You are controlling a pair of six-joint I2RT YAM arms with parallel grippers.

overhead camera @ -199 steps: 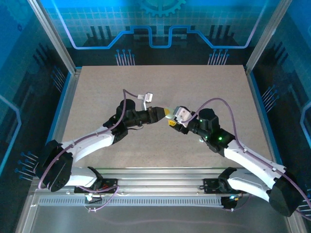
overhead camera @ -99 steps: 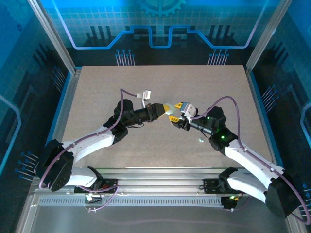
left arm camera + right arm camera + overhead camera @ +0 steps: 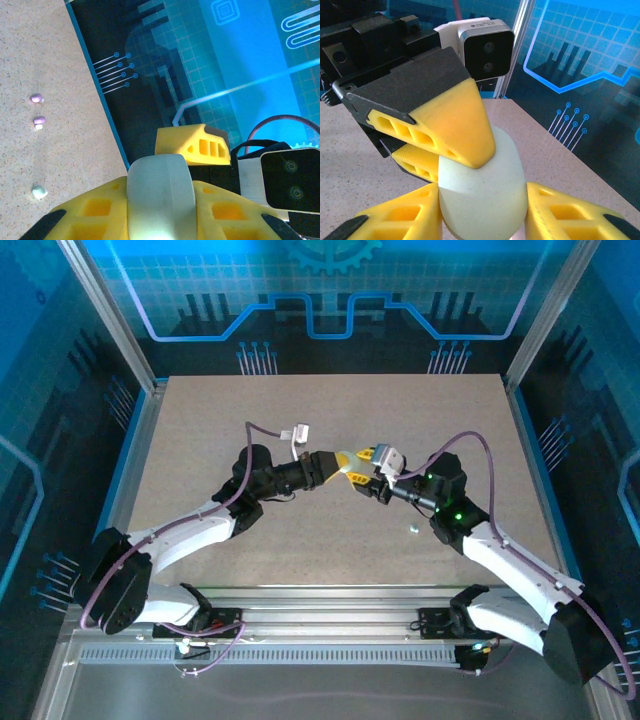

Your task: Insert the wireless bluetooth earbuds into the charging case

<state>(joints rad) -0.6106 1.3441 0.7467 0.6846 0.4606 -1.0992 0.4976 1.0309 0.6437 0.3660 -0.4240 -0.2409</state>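
A pale green charging case (image 3: 351, 477) hangs above the middle of the table, closed, held from both sides. My left gripper (image 3: 338, 462) is shut on it from the left; in the left wrist view its yellow fingers (image 3: 95, 210) flank the case (image 3: 160, 190). My right gripper (image 3: 365, 464) is shut on it from the right, its pads (image 3: 400, 215) pressed against the case (image 3: 487, 195). Tiny earbuds lie on the table: two purplish ones (image 3: 36, 98) (image 3: 39, 120) and a greenish one (image 3: 39, 191). The greenish one (image 3: 411, 530) lies beside the right arm.
The speckled beige table (image 3: 200, 430) has a blue raised edge (image 3: 100, 95) and dark patterned walls behind it. A white cable connector (image 3: 300, 436) sticks up from the left wrist. The left arm's camera (image 3: 487, 50) faces the right wrist closely.
The right gripper has moved up and closed in on the case from the other side. The left gripper has lifted slightly with the case.
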